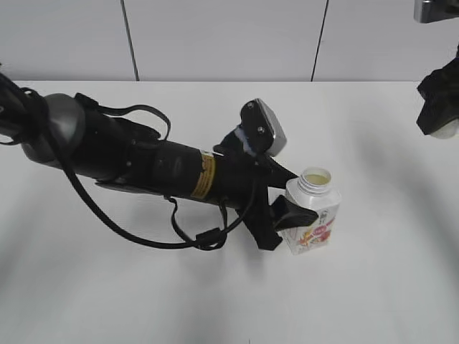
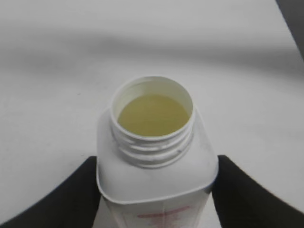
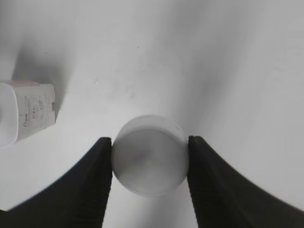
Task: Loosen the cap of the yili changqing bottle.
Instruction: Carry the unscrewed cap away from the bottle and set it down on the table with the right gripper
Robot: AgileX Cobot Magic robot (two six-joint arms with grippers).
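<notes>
The yili changqing bottle [image 1: 313, 217] is held up over the white table, right of centre, white with a pink-red fruit print. Its threaded neck is open and pale yellow liquid shows inside [image 2: 153, 115]. My left gripper [image 1: 287, 215] is shut on the bottle's body, one black finger on each side [image 2: 156, 190]. My right gripper [image 1: 439, 118] is raised at the far right edge and is shut on the round white cap [image 3: 149, 160], held clear of the bottle. The bottle's side shows at the left edge of the right wrist view [image 3: 26, 111].
The left arm [image 1: 143, 161] lies across the left half of the table with its cables. A pale panelled wall [image 1: 222, 39] runs behind the table's far edge.
</notes>
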